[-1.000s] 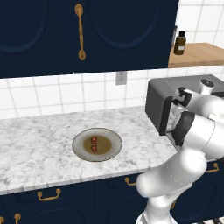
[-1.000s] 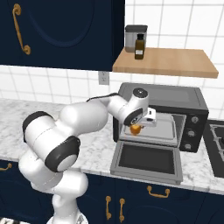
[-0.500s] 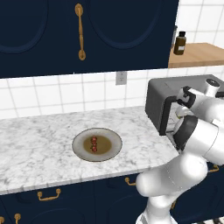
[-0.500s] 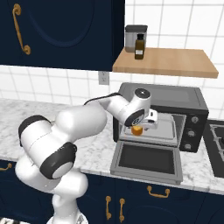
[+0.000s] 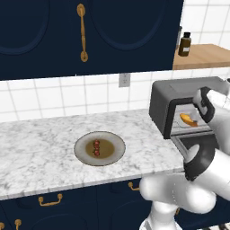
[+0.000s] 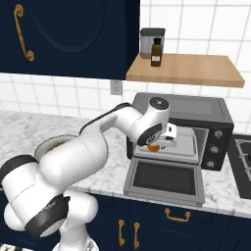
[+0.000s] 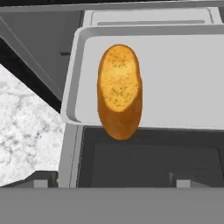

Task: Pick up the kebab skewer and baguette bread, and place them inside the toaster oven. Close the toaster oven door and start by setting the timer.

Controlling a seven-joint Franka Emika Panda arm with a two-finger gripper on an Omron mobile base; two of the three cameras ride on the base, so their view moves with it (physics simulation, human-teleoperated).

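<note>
A white robot arm reaches across a marble counter (image 5: 40, 152) in a rendered kitchen, its gripper (image 6: 169, 138) at the mouth of the toaster oven (image 6: 196, 115). The gripper is released, jaws spread wide with nothing between them.

Nearest the base, one round plate (image 5: 114, 150) rests on the counter, carrying one kebab skewer (image 5: 96, 148) of red and dark chunks near its centre.

Further along, the toaster oven door (image 6: 164, 182) lies folded down flat, its dark glass panel facing up. Just past it, one baguette bread (image 7: 119, 91) lies on one pale grey tray (image 7: 179, 83) inside the oven; in the hand view the loaf's near end overhangs the tray's front edge, above the open door. It is apart from the gripper. From the left base view the loaf (image 5: 188, 120) shows as an orange sliver inside the oven cavity.

Beyond, one wooden shelf (image 6: 186, 71) carries one brown bottle (image 6: 156, 51) and, touching or just behind it, one grey canister (image 6: 147, 41). One wall outlet (image 5: 124, 80) sits on the white tiles.
</note>
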